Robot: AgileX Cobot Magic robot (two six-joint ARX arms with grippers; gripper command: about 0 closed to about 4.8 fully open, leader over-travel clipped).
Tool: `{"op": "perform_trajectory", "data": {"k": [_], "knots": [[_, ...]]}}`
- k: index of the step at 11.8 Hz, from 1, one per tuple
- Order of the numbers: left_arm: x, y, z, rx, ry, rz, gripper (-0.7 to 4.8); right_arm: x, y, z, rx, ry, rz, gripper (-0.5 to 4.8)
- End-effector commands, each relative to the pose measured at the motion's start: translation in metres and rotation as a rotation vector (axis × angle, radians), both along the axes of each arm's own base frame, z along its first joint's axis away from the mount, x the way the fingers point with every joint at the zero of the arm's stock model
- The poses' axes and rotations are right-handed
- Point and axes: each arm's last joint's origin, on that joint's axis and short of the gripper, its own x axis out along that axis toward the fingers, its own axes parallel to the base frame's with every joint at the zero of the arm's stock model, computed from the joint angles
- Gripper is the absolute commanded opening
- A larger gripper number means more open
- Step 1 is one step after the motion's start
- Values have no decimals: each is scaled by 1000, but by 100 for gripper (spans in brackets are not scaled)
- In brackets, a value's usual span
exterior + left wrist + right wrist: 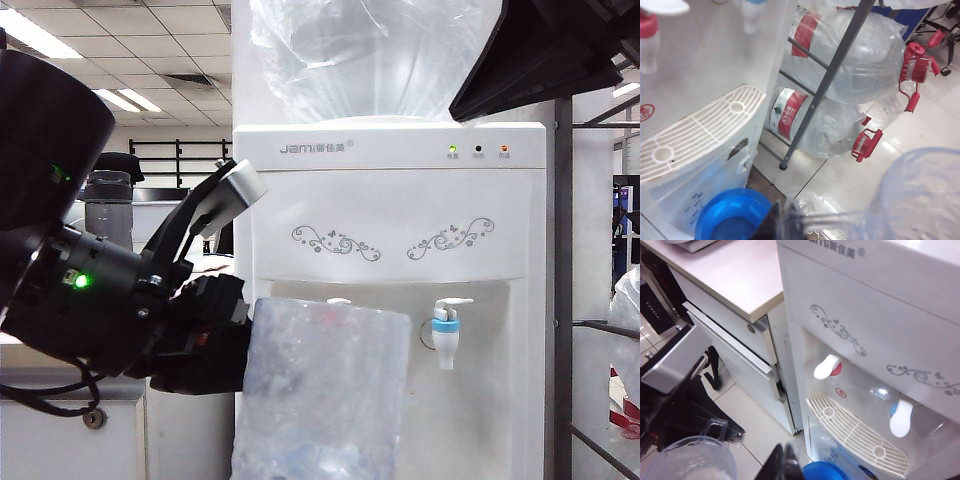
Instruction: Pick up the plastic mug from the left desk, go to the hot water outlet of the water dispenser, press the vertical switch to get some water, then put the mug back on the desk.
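The clear plastic mug (325,390) hangs in front of the water dispenser (400,220), covering the hot water outlet there; only the white tip of the vertical switch (338,300) shows above its rim. My left gripper (785,226) is shut on the mug's thin handle, with the mug body (922,197) beside it. The red-collared hot water outlet (829,368) and its switch (824,366) show beside the left desk (730,275). My right gripper (785,465) is shut and empty, hanging off the dispenser's front above the floor.
The blue-collared tap (445,335) sits to the right of the mug. A white drip grille (855,432) lies under both taps, with a blue basin (824,472) below it. A grey rack (825,85) of full water bottles (855,55) stands right of the dispenser.
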Motion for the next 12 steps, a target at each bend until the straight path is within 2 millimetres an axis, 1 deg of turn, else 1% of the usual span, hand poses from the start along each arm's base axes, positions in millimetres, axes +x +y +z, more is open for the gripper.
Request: {"op": "perform_trajectory", "data": {"k": [1,4,5,6,10,12], "knots": [[1,-2,3,-16,-17,-9,-5,0,0,4,13,-15,-2,-2],[1,-2,3,-18,-12,-6,-5,1,0,3,4,-22,-25,-1],[1,-2,4,-27,-18,-12,-5,7,5,-4,-18,5,-21,-1],[4,0,3,49,-120,60,-6,13,10,-13,-51,47,-16,-1],[8,3,3,108,-152,215,-5,16,14,-16,-55,48,-10,-2],[8,4,2,93,-106,252,-6,17,15,-14,-45,28,-8,-1]]}}
